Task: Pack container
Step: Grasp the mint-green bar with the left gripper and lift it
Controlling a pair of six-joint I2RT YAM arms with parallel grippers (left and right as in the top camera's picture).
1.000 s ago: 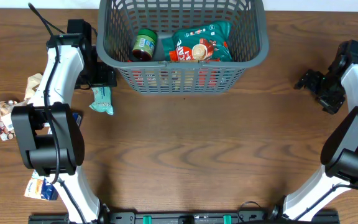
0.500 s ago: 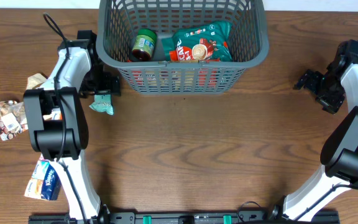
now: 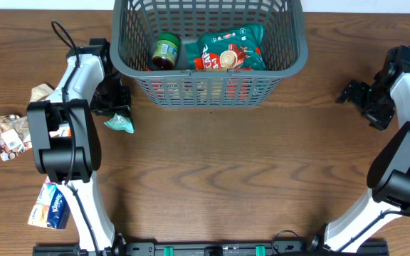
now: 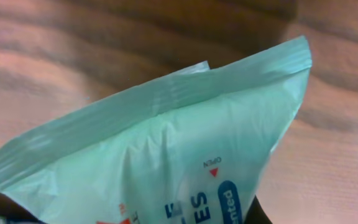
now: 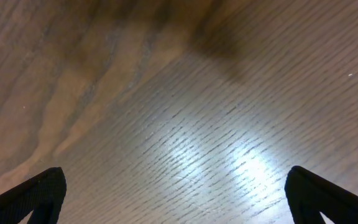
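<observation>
At the far left of my overhead view three loose packets lie on the table point(image 3: 226, 171): a tan one point(image 3: 40, 92), a crumpled one point(image 3: 7, 135), and nearer me a blue one point(image 3: 48, 206). The left arm reaches up past them. The left gripper point(image 3: 117, 107) sits just off the basket's front left corner, and a mint packet point(image 3: 121, 124) pokes out below it.

On the left wrist camera that mint packet point(image 4: 166, 155) fills about the lower half of the picture, with its crimped edge uppermost and a small red triangle under the word OPEN. I see only dark slivers of the fingers at the bottom edge. I read the left gripper as clamped on the mint packet.

The basket point(image 3: 212, 89) stands at the top centre of the table. It holds a jar point(image 3: 166, 51) with a green label on its left side and a teal pouch point(image 3: 230, 46) beside the jar.

Well to the right, the right gripper point(image 3: 352, 92) hovers over bare wood. Its fingers point(image 5: 30, 193) are spread wide with nothing between them.
</observation>
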